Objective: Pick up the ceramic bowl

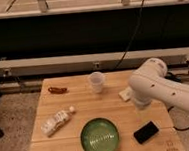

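While seemingly over the wooden table (83,107), pincer (140,104) apart from ceramic bowl (99,138).

Soft, even light from above; the wooden surface (80,99) is bright, the wall (84,36) behind dark, shadows faint, everything slightly blurred

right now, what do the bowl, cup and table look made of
Bowl: probably glazed ceramic; glossy green with a darker rim. Cup: white, dull, plastic or paper, unclear. Table: pale wood, matte, plank seams showing. The gripper hangs above the table, to the right of the bowl in view, apart from it.
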Controlling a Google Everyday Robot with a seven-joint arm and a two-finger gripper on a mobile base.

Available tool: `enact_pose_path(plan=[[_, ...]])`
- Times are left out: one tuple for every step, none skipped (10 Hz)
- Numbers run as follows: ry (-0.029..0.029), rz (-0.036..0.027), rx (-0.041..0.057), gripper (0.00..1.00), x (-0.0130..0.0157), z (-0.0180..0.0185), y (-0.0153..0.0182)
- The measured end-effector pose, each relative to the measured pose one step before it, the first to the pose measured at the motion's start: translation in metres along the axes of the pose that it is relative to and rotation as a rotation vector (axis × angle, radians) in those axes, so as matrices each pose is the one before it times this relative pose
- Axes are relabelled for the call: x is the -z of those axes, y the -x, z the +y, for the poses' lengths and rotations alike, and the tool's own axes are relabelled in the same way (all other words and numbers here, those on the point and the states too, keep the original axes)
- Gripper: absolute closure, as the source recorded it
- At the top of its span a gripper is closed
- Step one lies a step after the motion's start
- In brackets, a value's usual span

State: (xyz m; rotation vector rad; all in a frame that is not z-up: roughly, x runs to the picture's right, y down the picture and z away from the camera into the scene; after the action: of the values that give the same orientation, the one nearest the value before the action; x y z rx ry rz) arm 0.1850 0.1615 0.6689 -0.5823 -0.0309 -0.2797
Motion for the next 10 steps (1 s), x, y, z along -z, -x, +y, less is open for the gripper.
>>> enact_pose_path(plan=[[-0.00031, 0.00069, 0.02873, 0.20, -0.00137, 0.00076, 0.00446], [-0.00043, 0.00281, 0.02256, 0.20, -0.00176, 0.00089, 0.00280], [0.00035, 0.00122, 0.01473, 0.20, -0.00133, 0.00030, 0.00302], [0.00044, 0.00110, 0.01307, 0.20, -0.00170, 0.00004, 0.00310], [0.00129, 0.00099, 0.03021, 0.20, -0.00316, -0.00049, 0.00809], [0.00104, -0.00072, 0.02726, 0.20, -0.00196, -0.00147, 0.00758], [0.00108, 0.00061, 0.02503, 0.20, -0.00238, 0.00053, 0.00377], [0.00069, 0.00145, 0.05440, 0.20, -0.00422, 0.00056, 0.00574], [-0.00249, -0.00169, 0.01870, 0.20, -0.00039, -0.00222, 0.00371], [0.00238, 0.00091, 0.00534, 0.20, -0.00127, 0.00094, 0.00068]])
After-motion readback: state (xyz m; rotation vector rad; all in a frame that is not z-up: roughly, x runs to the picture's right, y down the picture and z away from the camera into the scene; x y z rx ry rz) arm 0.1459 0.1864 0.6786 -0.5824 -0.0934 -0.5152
